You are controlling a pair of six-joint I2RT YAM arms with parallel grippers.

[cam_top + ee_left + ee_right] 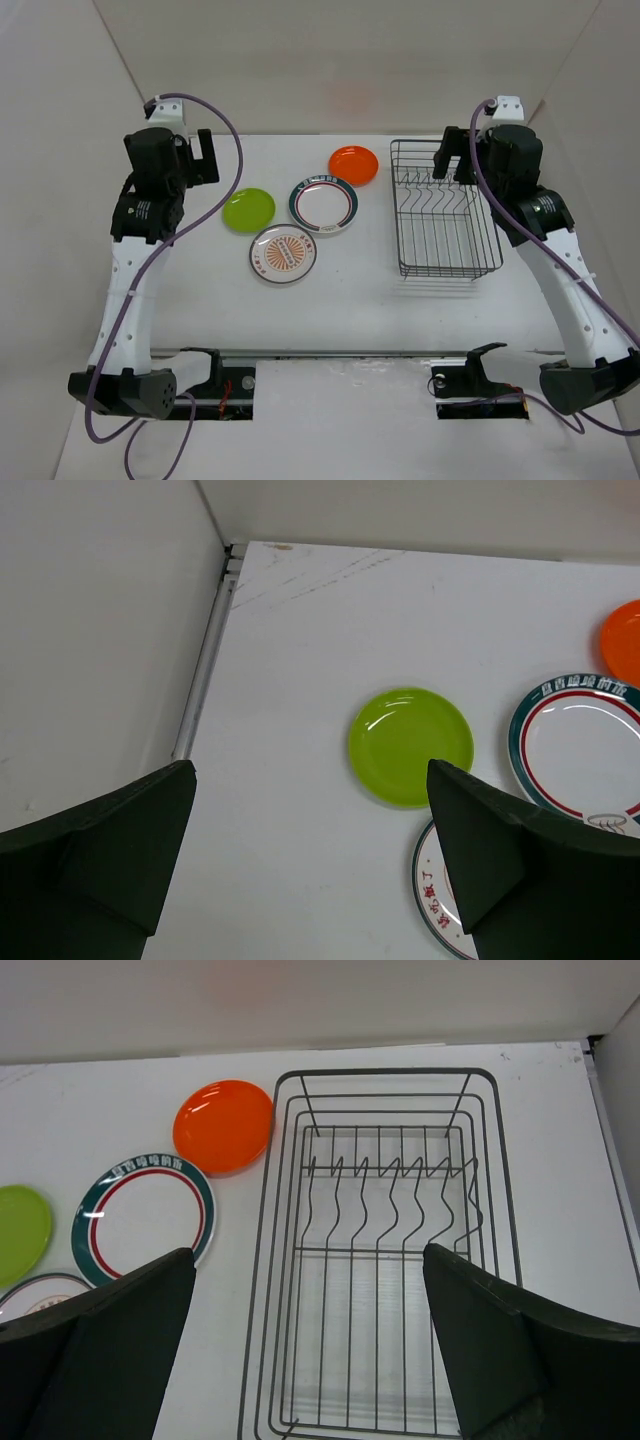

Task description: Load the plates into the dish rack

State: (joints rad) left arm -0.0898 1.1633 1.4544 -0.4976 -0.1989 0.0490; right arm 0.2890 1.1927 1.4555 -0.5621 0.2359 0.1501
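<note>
- Two hands are in view. The left hand (310, 770) hangs above the bench (350, 300) with its two dark fingers spread wide and nothing between them.
- The right hand (308, 1255) is also spread wide and holds nothing.
- Four round plates lie flat on the white bench. All of them are outside the rack, grouped between the two hands.
- There is one small plain lime-green plate (410, 745). It lies below and ahead of the left hand and is the plate nearest to it. In the wrist view it sits closer to the right-side finger.
- There is one larger white plate with a dark green and red rim band (143, 1215). It lies beyond the lime-green plate from the left hand, and left of the right hand's left finger.
- White characters run along the top of its green band, but they are too small to read.
- There is one white plate with an orange sunburst centre (283, 253). It sits just beside both the lime-green plate and the banded plate, on the near side. Whether it touches either I cannot tell.
- Red characters mark its rim, and they are not legible.
- There is one small plain orange plate (223, 1126). It lies ahead and to the left of the right hand, between the banded plate and the rack's far left corner.
- One rectangular black wire dish rack (380, 1260) stands directly below and ahead of the right hand. A single row of wavy upright prongs crosses its middle.
</note>
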